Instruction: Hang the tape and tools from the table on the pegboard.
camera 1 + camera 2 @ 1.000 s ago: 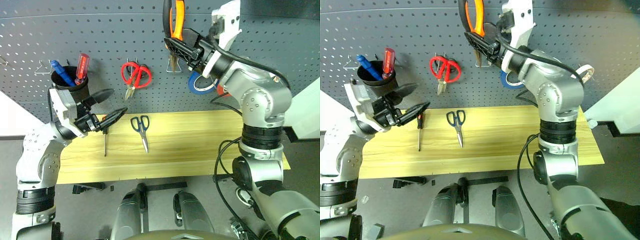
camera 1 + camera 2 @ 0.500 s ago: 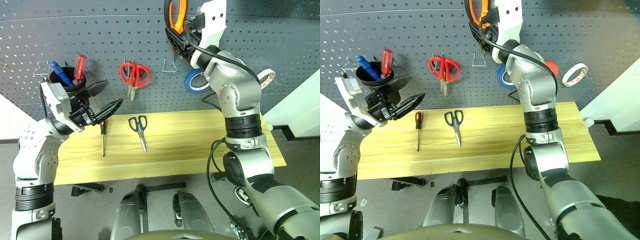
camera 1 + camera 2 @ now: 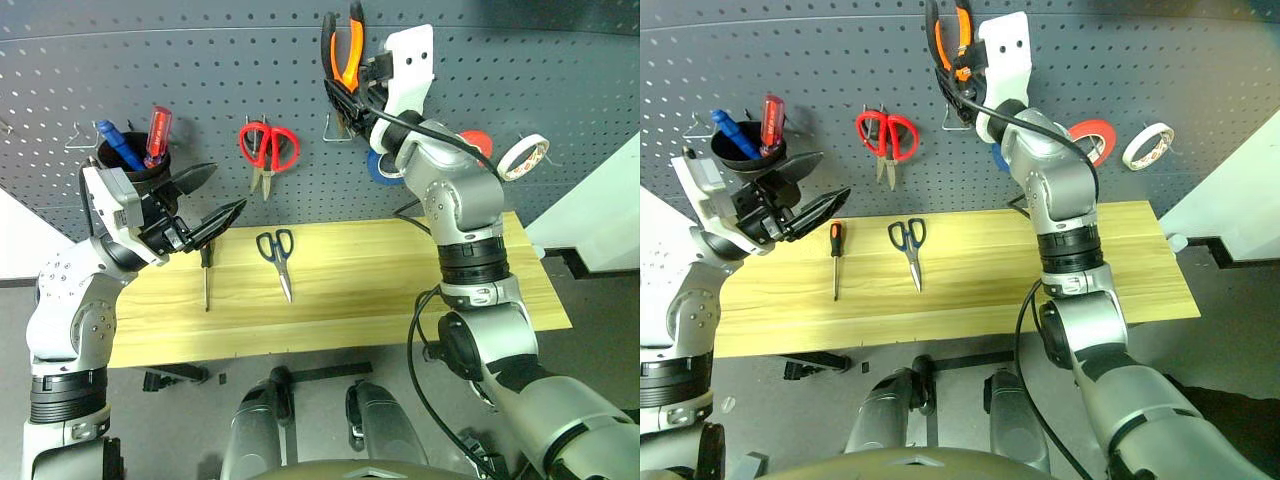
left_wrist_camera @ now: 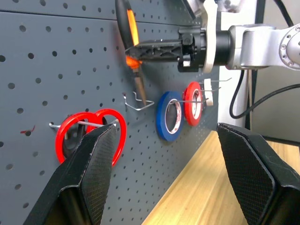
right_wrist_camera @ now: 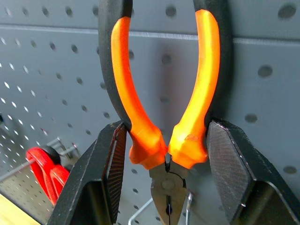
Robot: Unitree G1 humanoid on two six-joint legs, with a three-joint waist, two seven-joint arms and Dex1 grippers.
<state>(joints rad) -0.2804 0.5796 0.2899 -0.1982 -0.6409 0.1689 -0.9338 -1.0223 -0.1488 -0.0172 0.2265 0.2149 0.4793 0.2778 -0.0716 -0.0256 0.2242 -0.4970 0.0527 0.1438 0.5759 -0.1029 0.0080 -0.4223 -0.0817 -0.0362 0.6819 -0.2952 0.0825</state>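
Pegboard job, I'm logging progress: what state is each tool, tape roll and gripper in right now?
Pliers: clamped in the right gripper at the pegboard, nose down above a wire hook, not hung.
Dark-blue scissors: lying on the table.
Small screwdriver: lying on the table.
White tape: hung.
Left gripper: jaws open, empty.

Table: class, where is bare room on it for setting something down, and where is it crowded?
Free: the table's front strip, and its right part beyond the dark-blue-handled scissors. Crowded: the left part, where the small screwdriver lies beside the scissors, with the left end effector open above.
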